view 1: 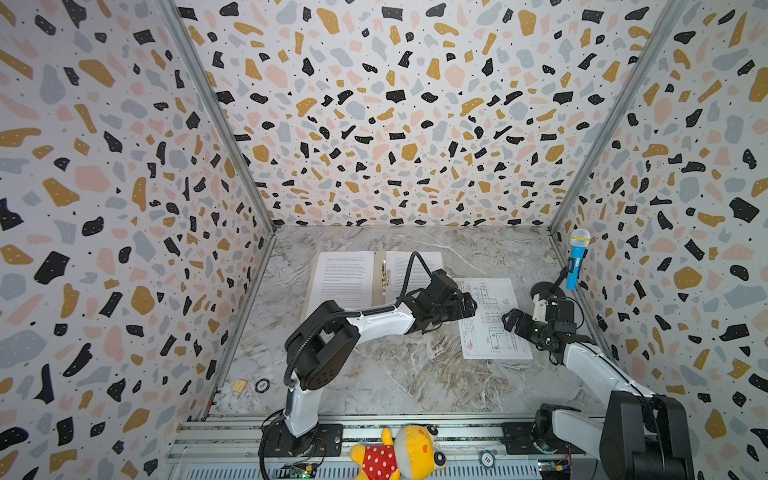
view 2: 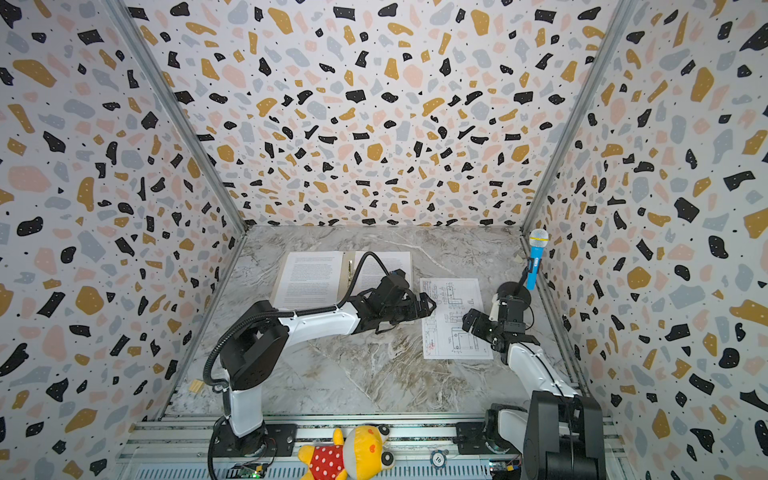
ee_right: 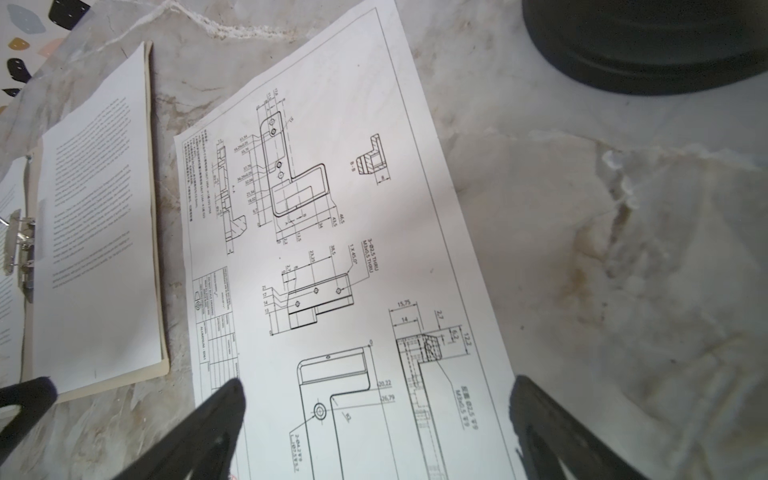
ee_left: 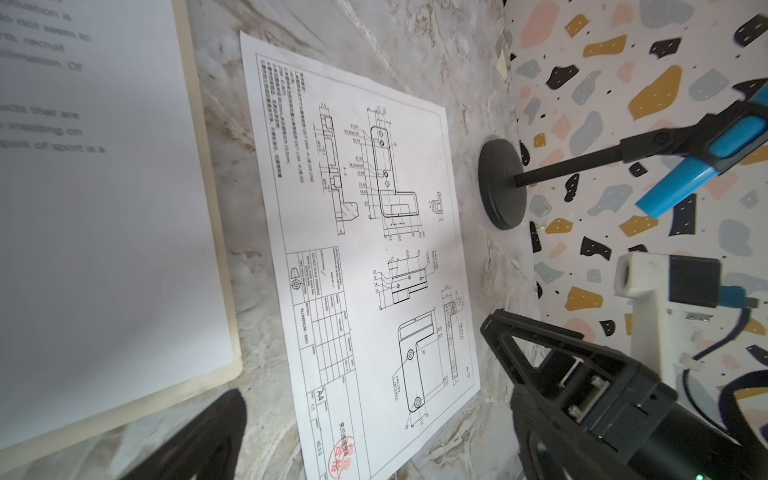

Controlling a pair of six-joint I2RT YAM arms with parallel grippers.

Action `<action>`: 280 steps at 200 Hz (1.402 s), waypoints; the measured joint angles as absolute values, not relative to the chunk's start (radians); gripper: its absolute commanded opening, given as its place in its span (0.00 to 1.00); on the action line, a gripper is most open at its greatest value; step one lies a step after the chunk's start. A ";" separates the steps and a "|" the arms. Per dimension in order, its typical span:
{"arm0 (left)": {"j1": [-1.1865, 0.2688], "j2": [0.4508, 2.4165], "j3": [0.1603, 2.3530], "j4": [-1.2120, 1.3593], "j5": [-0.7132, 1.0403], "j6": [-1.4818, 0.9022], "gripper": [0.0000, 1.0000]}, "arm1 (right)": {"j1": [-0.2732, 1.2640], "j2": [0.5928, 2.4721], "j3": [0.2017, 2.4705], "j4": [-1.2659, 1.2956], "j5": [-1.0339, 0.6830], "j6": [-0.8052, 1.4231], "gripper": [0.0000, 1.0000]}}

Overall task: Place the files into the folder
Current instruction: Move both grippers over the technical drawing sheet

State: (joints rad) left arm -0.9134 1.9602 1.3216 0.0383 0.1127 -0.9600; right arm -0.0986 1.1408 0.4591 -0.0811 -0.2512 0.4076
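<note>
Clearly only in both top views, left text sheet (view 1: 345, 277) on open folder (view 1: 377, 297).

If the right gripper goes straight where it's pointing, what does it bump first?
Most likely the drawing sheet: the open right gripper tilts down at it, and the sheet fills the gap between its fingers in the wrist view. How high it hangs is hard to tell.

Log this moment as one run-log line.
left gripper: open, above drawing sheet | right gripper: open, above drawing sheet | drawing sheet: on table beside folder | folder: open, text sheets inside
</note>
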 measured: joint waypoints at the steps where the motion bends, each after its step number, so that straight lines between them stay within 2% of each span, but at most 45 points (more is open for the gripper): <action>1: -0.914 1.962 1.324 0.037 0.112 -0.958 1.00 | -0.099 1.141 0.459 -0.081 -0.251 0.408 0.99; 55: -0.951 2.072 1.441 -0.039 0.121 -0.918 1.00 | -0.126 1.139 0.455 -0.074 -0.230 0.418 0.99; 132: -0.965 2.166 1.522 -0.115 0.159 -0.904 0.92 | -0.149 1.185 0.455 -0.067 -0.247 0.426 0.99; 280: -0.966 2.204 1.588 -0.172 0.157 -0.851 0.92 | -0.196 1.266 0.466 -0.042 -0.376 0.419 0.95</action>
